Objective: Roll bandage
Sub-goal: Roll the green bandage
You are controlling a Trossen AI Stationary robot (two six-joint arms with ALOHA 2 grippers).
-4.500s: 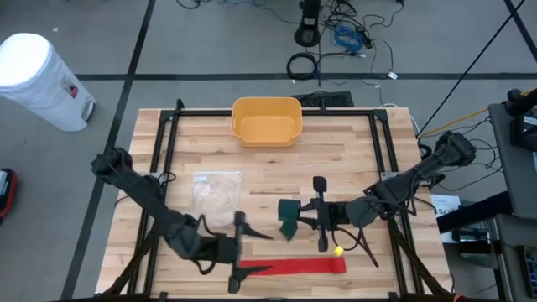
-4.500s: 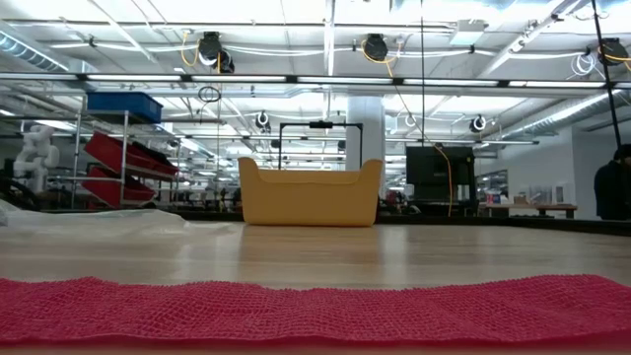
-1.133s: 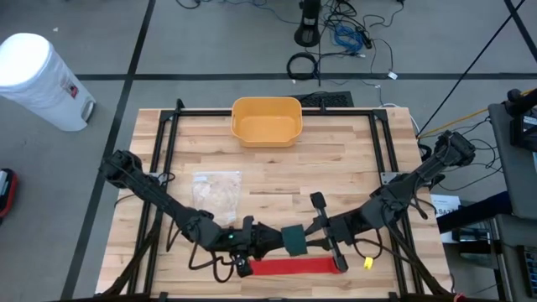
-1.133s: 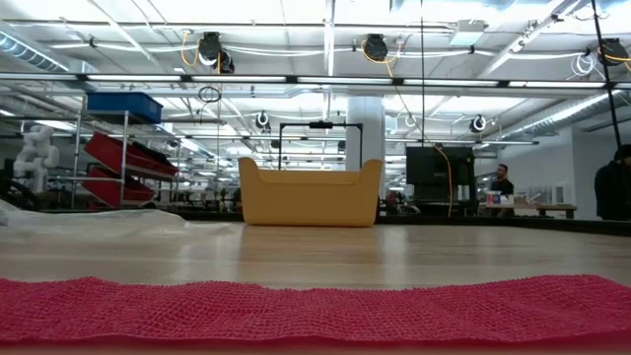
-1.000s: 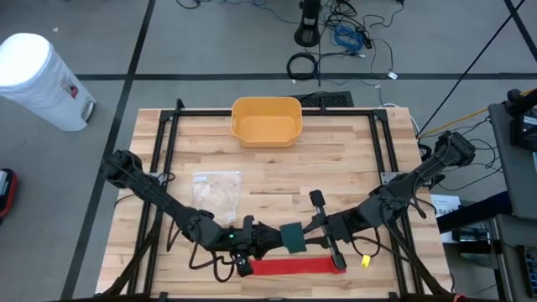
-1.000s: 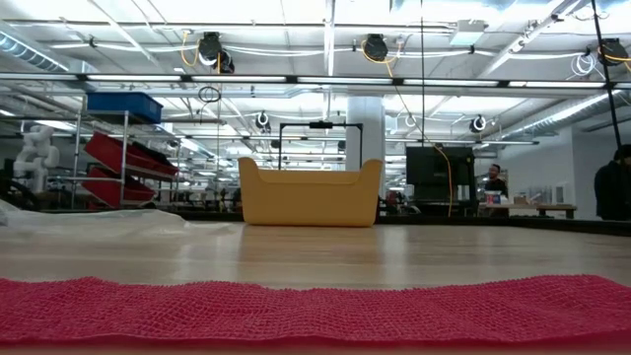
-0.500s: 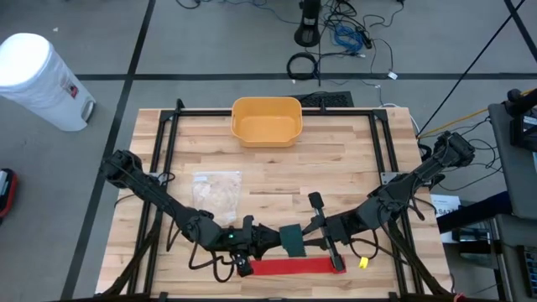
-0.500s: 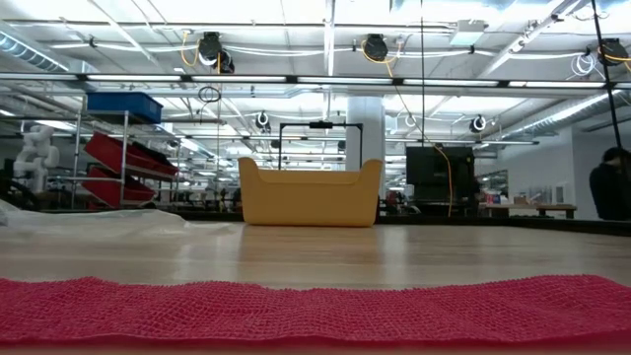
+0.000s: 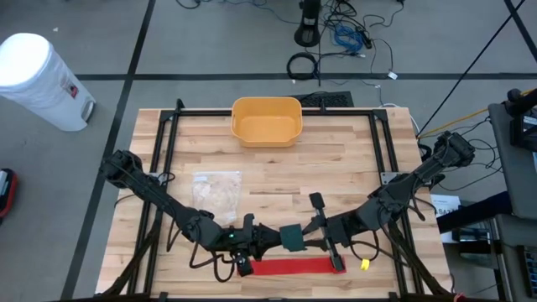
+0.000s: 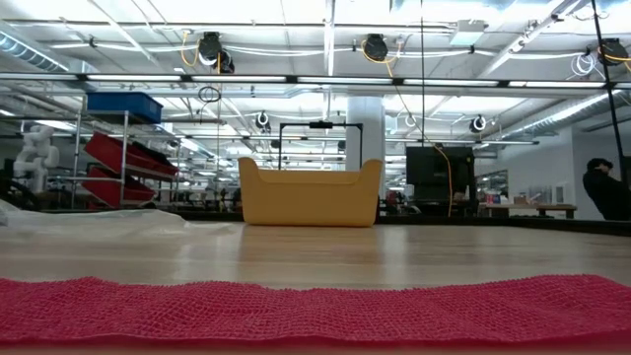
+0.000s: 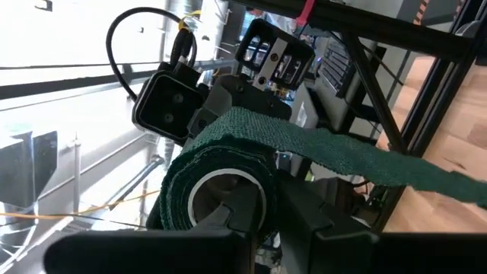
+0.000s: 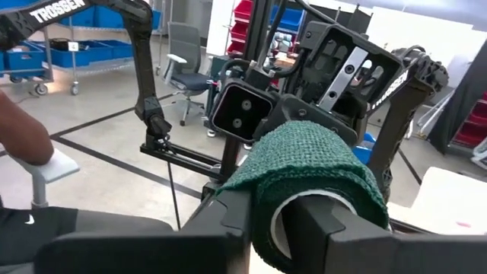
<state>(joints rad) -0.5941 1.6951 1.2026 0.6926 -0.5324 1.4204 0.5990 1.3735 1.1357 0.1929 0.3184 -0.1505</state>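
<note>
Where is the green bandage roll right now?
The green bandage roll is between the left gripper and right gripper, just above the red bandage strip.

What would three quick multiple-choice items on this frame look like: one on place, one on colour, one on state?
1. Where does the yellow plastic bin sit?
A. far edge of the wooden table, centre
B. near edge
C. on the floor

2. What colour is the bandage strip lying flat along the near edge?
A. green
B. red
C. white

3. How is the dark green bandage roll held?
A. lying free on the table
B. by the left gripper alone
C. between both grippers, left and right gripper

Answers: 1 A, the high view shows it at the far middle. 2 B, the red bandage strip lies there. 3 C, each wrist view shows fingers in the roll's core.
</note>
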